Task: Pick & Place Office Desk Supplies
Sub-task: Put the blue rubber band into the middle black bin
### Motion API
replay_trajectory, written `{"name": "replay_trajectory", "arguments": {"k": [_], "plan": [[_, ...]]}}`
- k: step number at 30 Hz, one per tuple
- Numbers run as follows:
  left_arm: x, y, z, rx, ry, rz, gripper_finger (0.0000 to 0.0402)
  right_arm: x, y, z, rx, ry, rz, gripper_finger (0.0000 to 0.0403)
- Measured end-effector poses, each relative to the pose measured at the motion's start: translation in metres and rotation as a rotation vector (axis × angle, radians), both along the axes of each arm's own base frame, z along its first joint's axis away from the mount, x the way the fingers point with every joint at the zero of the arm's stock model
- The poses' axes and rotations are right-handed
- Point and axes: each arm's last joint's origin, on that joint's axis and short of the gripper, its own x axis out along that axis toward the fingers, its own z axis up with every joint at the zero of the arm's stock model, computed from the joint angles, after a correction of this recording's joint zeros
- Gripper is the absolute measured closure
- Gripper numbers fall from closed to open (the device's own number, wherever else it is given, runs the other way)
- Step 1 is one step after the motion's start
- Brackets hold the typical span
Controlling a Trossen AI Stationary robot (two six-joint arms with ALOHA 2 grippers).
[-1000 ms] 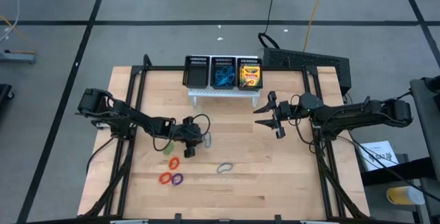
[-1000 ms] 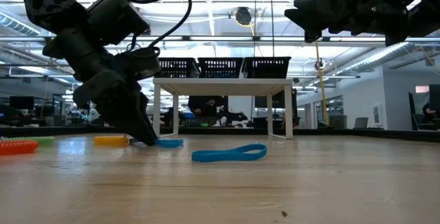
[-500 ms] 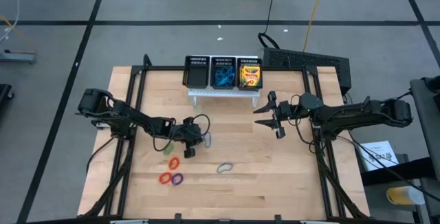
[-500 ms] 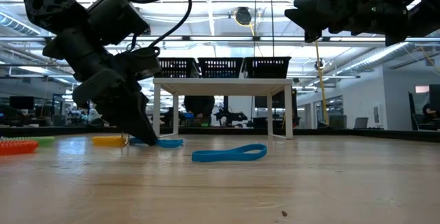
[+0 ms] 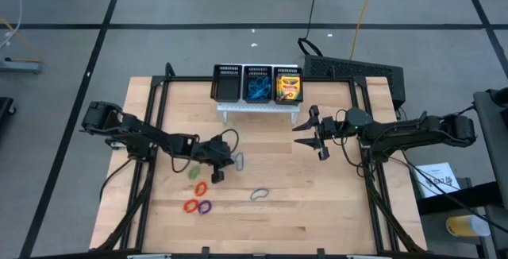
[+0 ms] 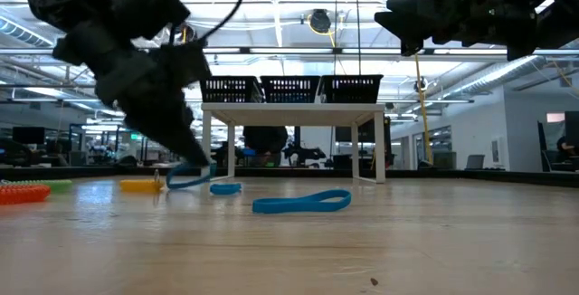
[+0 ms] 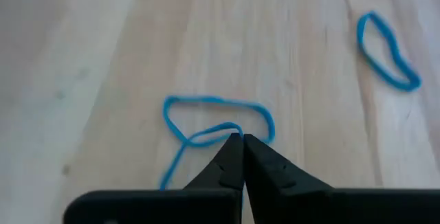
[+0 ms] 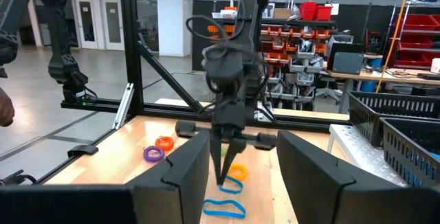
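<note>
The left gripper (image 7: 242,140) pinches a thin blue rubber oval loop (image 7: 206,119) off the wooden table (image 7: 103,59), presumably for the black mesh organiser (image 5: 257,84), while the right gripper (image 5: 311,131) waits with fingers spread.

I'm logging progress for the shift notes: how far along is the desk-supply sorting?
Done: a yellow-and-green crayon box and blue loops sit in the black mesh organiser. In hand: the left tool is shut on a thin blue oval loop. Left: two more blue loops and the small coloured loops on the wooden table. The right tool hovers open.
</note>
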Motion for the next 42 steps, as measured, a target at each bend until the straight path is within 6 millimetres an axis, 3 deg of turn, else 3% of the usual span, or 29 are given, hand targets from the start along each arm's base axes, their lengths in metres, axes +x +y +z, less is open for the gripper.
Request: {"name": "replay_trajectory", "arguments": {"k": [18,28,42], "plan": [[0.004,0.014,0.076,-0.01,-0.526,0.09,0.0397,0.0,-0.002,-0.001,0.007,0.006,-0.055,0.0243],[0.007,0.03,0.096,0.096,-0.737,0.114,0.0396,0.0,-0.001,-0.001,0.007,0.006,-0.051,0.0243],[0.005,0.059,0.107,0.19,-0.845,0.252,0.039,0.0,-0.002,-0.001,0.007,0.006,-0.051,0.0243]]}}
